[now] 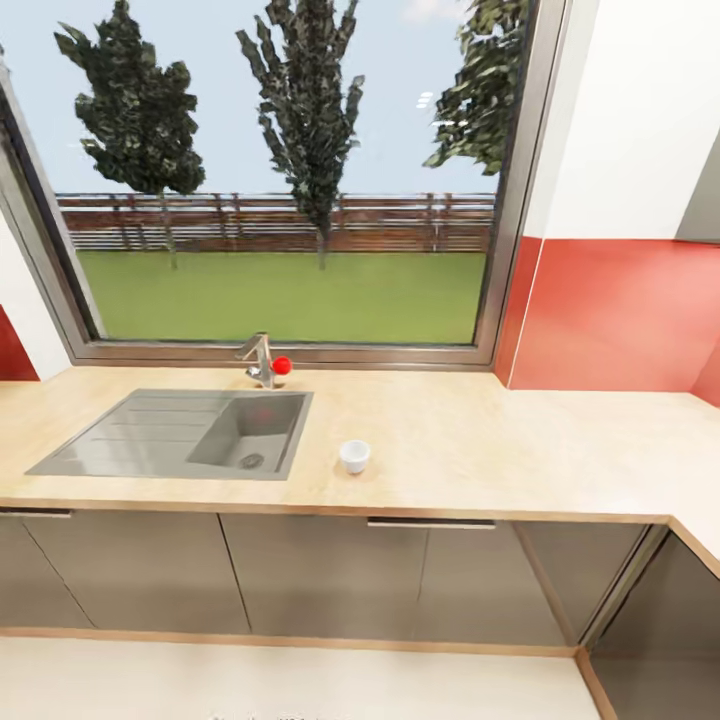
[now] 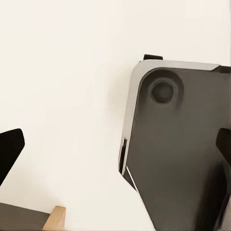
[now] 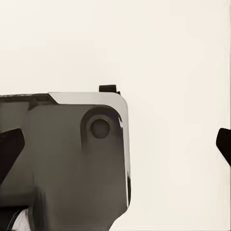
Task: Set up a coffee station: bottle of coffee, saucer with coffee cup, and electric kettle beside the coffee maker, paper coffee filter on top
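A small white coffee cup (image 1: 354,456) stands upright on the light wooden countertop (image 1: 470,440), just right of the sink and near the front edge. In the left wrist view my left gripper (image 2: 115,149) is open, its dark fingertips (image 2: 10,153) far apart with nothing between them, pointing down at the pale floor and the robot's grey base (image 2: 178,154). The right gripper (image 3: 115,147) is open in the same way, over the floor beside the grey base (image 3: 67,159).
A grey sink (image 1: 190,432) with a drainboard is set into the counter at the left, behind it a faucet (image 1: 260,360) with a red knob (image 1: 282,366). A large window is behind. Grey cabinets (image 1: 320,575) stand below. The counter turns a corner at the right (image 1: 700,540).
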Controlling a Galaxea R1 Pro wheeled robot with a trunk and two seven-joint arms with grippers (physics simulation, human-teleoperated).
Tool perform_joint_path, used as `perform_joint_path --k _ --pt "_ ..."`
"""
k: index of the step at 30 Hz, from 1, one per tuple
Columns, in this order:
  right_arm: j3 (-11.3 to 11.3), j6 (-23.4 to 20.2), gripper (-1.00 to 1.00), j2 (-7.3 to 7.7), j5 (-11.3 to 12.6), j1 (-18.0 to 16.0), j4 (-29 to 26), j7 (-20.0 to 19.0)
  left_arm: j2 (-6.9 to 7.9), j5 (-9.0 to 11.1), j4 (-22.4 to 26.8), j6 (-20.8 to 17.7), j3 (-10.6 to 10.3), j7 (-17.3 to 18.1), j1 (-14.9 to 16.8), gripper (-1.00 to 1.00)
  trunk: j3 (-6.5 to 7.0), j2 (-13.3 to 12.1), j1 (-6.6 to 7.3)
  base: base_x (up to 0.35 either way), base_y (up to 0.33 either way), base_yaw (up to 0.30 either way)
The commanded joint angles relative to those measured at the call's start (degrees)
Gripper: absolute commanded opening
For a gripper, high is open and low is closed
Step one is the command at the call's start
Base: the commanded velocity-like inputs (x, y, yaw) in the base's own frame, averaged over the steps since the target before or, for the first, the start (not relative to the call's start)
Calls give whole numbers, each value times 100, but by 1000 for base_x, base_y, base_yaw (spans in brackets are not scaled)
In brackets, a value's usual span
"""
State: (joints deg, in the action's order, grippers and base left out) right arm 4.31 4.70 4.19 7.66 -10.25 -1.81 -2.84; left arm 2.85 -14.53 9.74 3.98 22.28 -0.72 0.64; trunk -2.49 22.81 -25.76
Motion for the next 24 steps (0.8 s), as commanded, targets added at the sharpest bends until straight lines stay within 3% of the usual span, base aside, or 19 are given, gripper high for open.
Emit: perform_joint_path --k 1,10,24 --pt "44 21 100 4 60 -4 5 -24 1 -59 -5 24 46 -7 7 100 -9 12 -3 -95 -221 257" --pt "53 20 100 2 53 -4 5 -16 5 -59 0 24 62 -8 7 100 5 12 -3 -163 -151 98" --pt "78 22 100 -85 31 -4 -7 -13 89 -79 27 15 43 -33 14 100 5 12 -3 -19 -14 3"
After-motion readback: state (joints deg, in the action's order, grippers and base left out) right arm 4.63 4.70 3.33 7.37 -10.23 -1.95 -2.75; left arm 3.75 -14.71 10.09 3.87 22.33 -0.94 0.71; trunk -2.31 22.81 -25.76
